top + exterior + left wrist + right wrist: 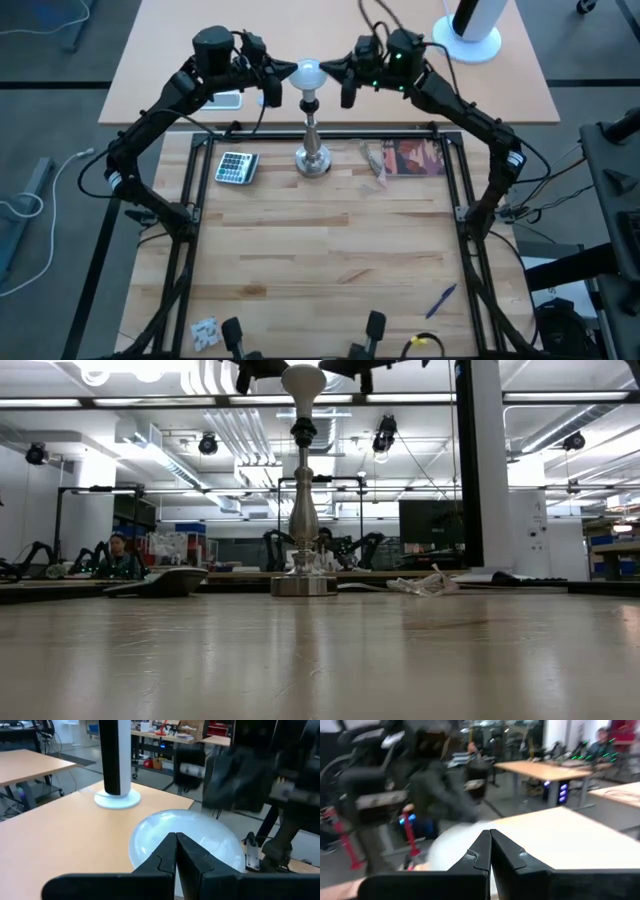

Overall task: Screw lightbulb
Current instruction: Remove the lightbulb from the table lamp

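Observation:
The white lightbulb (309, 72) sits upright on top of the silver stand (313, 150), whose round foot rests on the wooden table near its far edge. The low view shows the lightbulb (303, 382) above the stand's black socket (303, 430). My left gripper (292, 71) is shut and level at the bulb's left side. My right gripper (328, 67) is shut and level at its right side. Each wrist view looks past shut fingers onto the white bulb (200, 835) (450, 847). My left gripper has its shut fingertips (170, 845) at the bulb's rounded left side (160, 827), coming level from the table's left. I cannot tell whether they touch it. My right gripper has its shut fingertips (485, 842) at the bulb's right side (320, 70), level from the table's right; touch cannot be told. The bulb stands upright in the socket.
A calculator (237, 167) lies left of the stand's foot. A crumpled wrapper and a reddish box (410, 158) lie to its right. A blue pen (442, 298) lies near the front right. A white cylinder on a round base (470, 25) stands beyond the table's far right.

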